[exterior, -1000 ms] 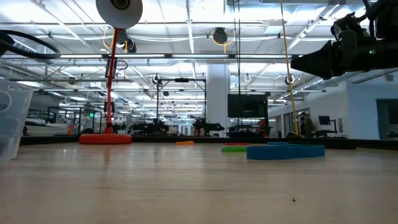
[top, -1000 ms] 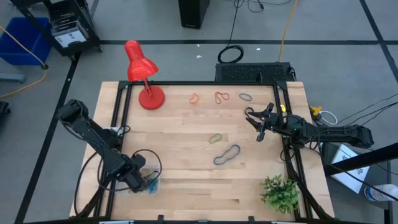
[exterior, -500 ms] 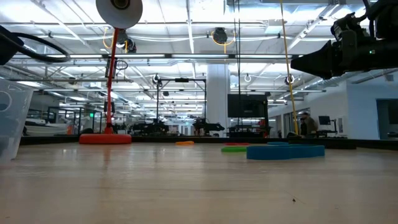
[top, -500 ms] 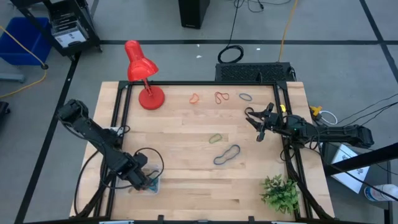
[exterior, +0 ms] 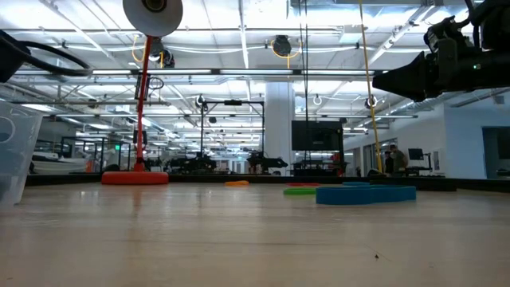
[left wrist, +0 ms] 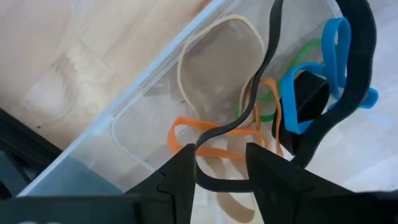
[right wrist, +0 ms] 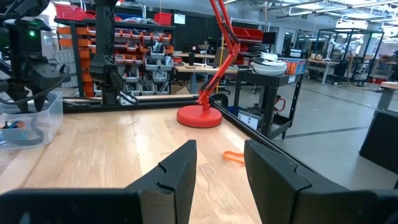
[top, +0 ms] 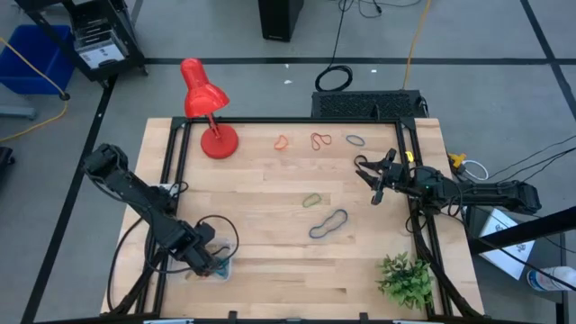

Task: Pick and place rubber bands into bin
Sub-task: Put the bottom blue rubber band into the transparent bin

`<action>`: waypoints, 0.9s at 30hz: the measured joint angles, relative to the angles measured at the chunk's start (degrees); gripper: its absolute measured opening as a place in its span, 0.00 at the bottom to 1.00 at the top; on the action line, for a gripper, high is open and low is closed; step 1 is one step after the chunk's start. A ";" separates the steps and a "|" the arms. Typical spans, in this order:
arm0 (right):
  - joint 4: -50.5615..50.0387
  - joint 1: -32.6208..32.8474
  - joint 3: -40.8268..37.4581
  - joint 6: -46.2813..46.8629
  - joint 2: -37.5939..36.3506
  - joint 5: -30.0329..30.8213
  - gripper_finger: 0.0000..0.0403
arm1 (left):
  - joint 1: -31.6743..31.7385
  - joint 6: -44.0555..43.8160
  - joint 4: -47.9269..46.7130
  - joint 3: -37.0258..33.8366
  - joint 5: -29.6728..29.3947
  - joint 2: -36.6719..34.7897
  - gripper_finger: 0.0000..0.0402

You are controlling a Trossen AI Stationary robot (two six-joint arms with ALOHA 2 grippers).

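Black rubber band (left wrist: 261, 81) draped between the left gripper (left wrist: 221, 168) fingers, jaws parted, loop slack and dangling into the clear bin (left wrist: 134, 118) — looks like a release right over the drop spot, near the tabletop (top: 270, 189) front-left corner. Already lying in the bin: tan band (left wrist: 217, 59), orange band (left wrist: 205, 140), green band (left wrist: 292, 74), blue band (left wrist: 323, 68). Out on the tabletop, well apart: blue loop (top: 328, 224), green loop (top: 311, 200), three more near the far edge by the red lamp (top: 205, 103). Right gripper (top: 371, 176) hovering open and empty at the right side, waiting. Hard to tell whether the black band touches a finger or hangs free; bin barely visible from above under the arm.
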 joint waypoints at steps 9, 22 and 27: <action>6.00 0.00 0.00 3.13 -0.02 -0.30 0.32 | 0.12 1.91 0.04 0.00 -1.85 -0.02 0.37; 7.02 0.00 0.00 2.27 -0.02 -0.23 0.32 | -3.29 13.86 3.23 1.40 -24.15 -13.35 0.37; 9.78 0.00 0.00 1.73 -0.02 -0.23 0.32 | -3.23 25.89 5.11 1.42 -39.26 -19.39 0.37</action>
